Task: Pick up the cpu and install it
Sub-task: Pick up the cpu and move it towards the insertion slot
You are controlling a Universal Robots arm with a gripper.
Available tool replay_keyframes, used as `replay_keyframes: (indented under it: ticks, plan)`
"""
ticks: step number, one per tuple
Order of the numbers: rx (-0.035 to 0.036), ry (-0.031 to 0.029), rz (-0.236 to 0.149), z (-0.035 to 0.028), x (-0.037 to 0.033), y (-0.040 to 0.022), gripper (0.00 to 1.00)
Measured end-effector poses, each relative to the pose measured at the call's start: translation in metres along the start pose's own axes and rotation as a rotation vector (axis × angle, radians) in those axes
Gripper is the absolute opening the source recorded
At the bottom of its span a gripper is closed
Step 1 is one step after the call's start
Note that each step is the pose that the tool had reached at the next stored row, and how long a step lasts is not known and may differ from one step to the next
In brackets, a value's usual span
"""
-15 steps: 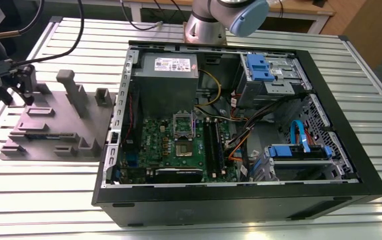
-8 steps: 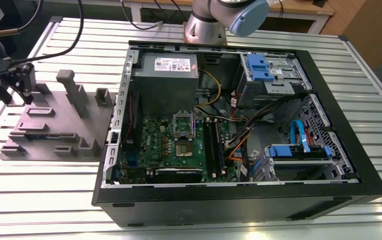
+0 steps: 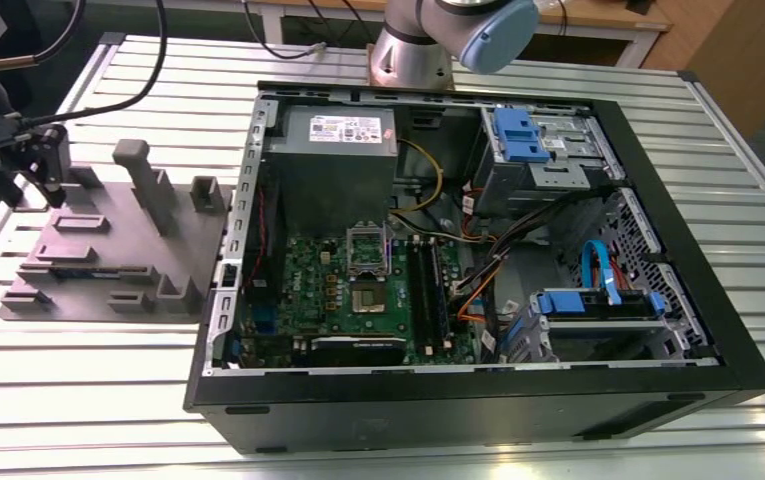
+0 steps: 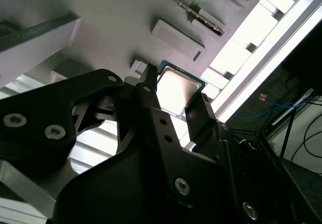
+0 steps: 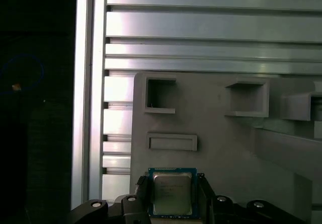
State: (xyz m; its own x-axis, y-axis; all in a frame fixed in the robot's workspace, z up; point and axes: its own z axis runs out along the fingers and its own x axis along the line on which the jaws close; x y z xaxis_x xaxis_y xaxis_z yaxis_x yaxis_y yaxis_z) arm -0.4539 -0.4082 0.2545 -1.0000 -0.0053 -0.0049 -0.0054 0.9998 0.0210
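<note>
The cpu (image 5: 172, 194) is a small square chip with a silvery top and a green rim. It sits between my gripper's two black fingers, which press on its opposite edges in both wrist views. The gripper (image 5: 172, 200) is shut on the cpu (image 4: 177, 89), above the back left end of the grey block (image 5: 226, 148). In the exterior view the gripper (image 3: 31, 192) hangs at the far left, over the back left end of the grey block (image 3: 115, 250). The green board (image 3: 309, 290) lies in the open computer case (image 3: 489, 385), with its metal socket frame (image 3: 369, 268) at the middle.
The grey block carries upright posts (image 3: 142, 185) and pockets (image 5: 160, 95). The slatted metal table (image 3: 89, 370) runs under everything. Cables (image 3: 489, 270), blue drive brackets (image 3: 596, 300) and a power supply (image 3: 335, 135) crowd the case. The arm's base (image 3: 416, 50) stands behind the case.
</note>
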Motion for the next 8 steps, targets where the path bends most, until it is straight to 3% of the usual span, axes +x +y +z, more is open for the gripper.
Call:
replay_keyframes:
  ticks: [8]
  plan:
    - [0.0,0.0,0.0,-0.0021,0.0,0.0001,0.47]
